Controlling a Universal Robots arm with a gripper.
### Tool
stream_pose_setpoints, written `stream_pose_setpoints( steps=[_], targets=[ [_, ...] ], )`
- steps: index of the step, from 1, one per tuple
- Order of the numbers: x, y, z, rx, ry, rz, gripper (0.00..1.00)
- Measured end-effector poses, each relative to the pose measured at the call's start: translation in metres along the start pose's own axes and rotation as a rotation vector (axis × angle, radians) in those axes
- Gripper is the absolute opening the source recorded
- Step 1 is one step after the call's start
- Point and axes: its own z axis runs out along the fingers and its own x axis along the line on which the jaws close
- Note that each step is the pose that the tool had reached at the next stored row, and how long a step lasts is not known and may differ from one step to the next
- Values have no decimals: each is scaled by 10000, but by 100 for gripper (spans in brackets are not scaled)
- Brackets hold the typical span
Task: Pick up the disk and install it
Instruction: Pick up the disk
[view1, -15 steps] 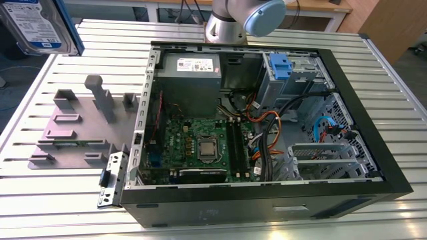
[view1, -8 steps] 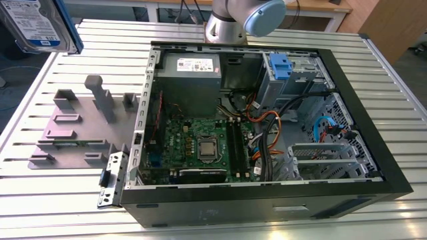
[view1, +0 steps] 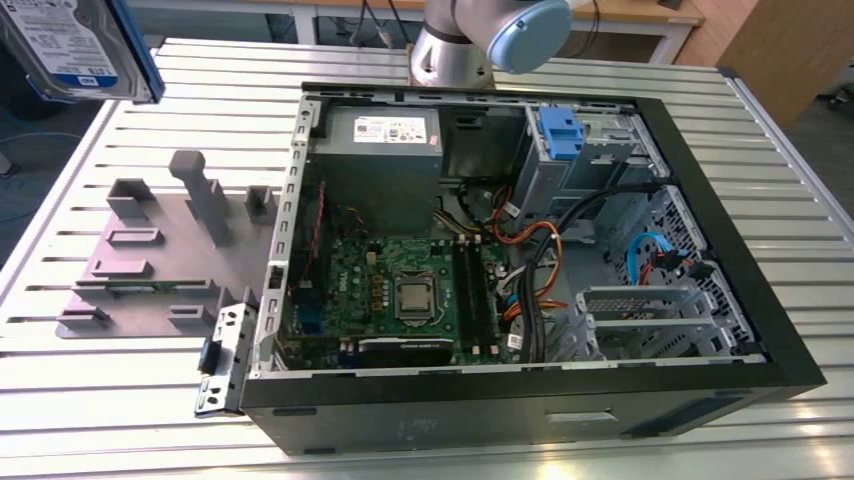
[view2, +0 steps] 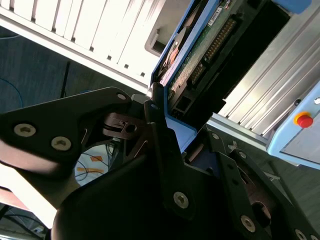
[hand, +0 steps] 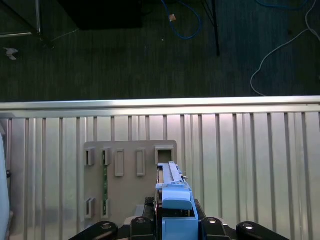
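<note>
Disk: one flat metal disk (view1: 70, 45), blue-and-white label, blue plastic rails, aloft, clear of the silver slatted bench (view1: 801, 180).
Claw: one black claw (view2: 181, 127), pinching the disk.
Case: one open black computer case (view1: 747, 330), on the bench.

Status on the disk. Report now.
Gripper shut on the disk. Disk up off the table, above the grey fixture plate. Not in the computer case yet; cables crowd its interior.

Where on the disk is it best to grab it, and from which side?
At one short end, across its thickness, coming end-on. The disk is a flat slab, so the gripper pinching its two broad faces, as now, probably holds steadiest and leaves the far end free.
</note>
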Motion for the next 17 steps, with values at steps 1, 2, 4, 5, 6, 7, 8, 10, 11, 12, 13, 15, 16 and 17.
stream_pose_setpoints(
  steps=[1, 2, 4, 5, 6, 7, 8, 10, 11, 12, 13, 15, 16, 17],
  targets=[
    [0, 0, -8, 0, 0, 0, 37],
    [0, 1, -14, 0, 0, 0, 37],
    [0, 1, -28, -1, 0, 0, 37],
    [0, 1, -35, 0, 0, 0, 37],
    [0, 2, -41, 0, 0, 0, 37],
    [0, 2, -48, 0, 0, 0, 37],
    [0, 2, -56, 0, 0, 0, 37],
    [0, 3, -67, 0, 0, 0, 37],
    [0, 3, -69, 0, 0, 0, 37],
    [0, 3, -71, -1, 0, 0, 37],
    [0, 3, -71, 0, 0, 1, 37],
    [0, 3, -71, -1, 0, 1, 37],
    [0, 1, -72, -2, 1, 1, 37],
    [-1, -2, -73, -2, 1, 0, 37]
  ],
)
